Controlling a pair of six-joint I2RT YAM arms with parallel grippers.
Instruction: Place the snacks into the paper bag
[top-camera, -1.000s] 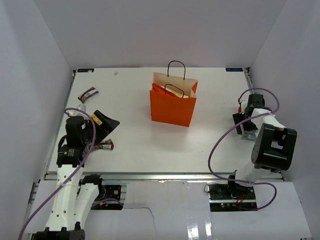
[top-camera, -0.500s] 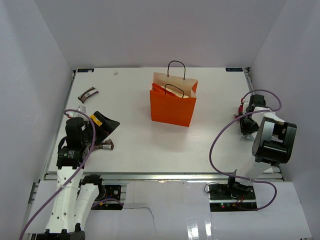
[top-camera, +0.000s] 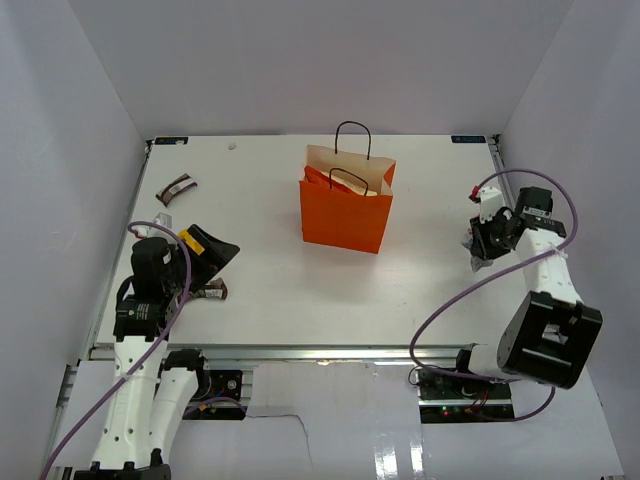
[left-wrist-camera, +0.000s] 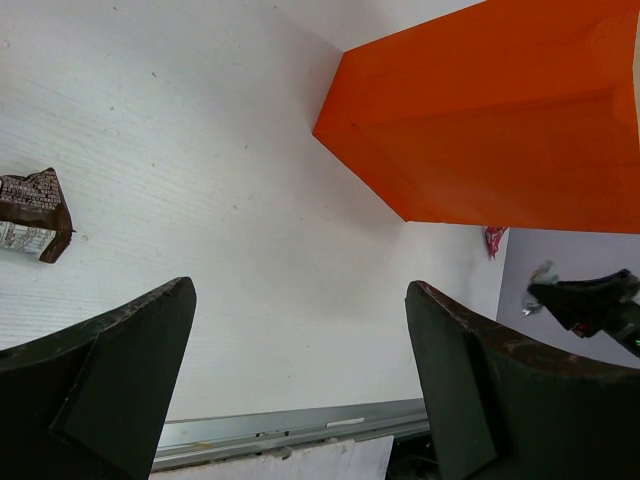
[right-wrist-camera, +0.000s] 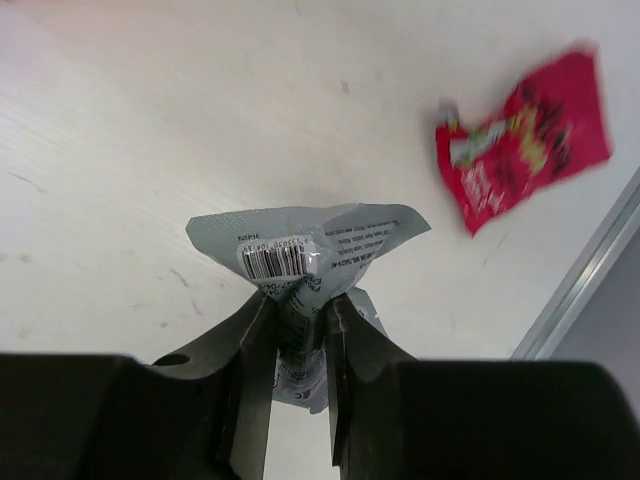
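Snack packet (right-wrist-camera: 300, 240) pinched in right gripper (right-wrist-camera: 298, 305); paper bag (top-camera: 345, 220) upright at centre

Right gripper first: jaws drawn close together, clamping a crumpled silver-grey snack packet with a barcode label turned toward the wrist camera. Sits low over the white table (top-camera: 280, 300), near its right edge; the packet is lifted clear of the surface. Just past it, flat on the table: a small red packet (right-wrist-camera: 525, 135), apart from the fingers and close to the metal edge rail.

Left gripper (left-wrist-camera: 298, 300) next: jaws spread wide, nothing between them. Hangs angled over the table near its left edge. Just beside it, on the near side: a dark brown bar (top-camera: 210, 291), lying flat and untouched. Farther back along the same edge: a second dark brown bar (top-camera: 177, 187), well apart from both grippers.

Between the two arms, toward the back middle of the table: the orange paper bag, standing upright with its mouth open, well apart from each gripper. Two thin black loop handles (top-camera: 352, 135) standing up from the rim. Pale inside, with a red-orange edge (top-camera: 318, 178) showing within the mouth on its left side; too small to tell what that is.
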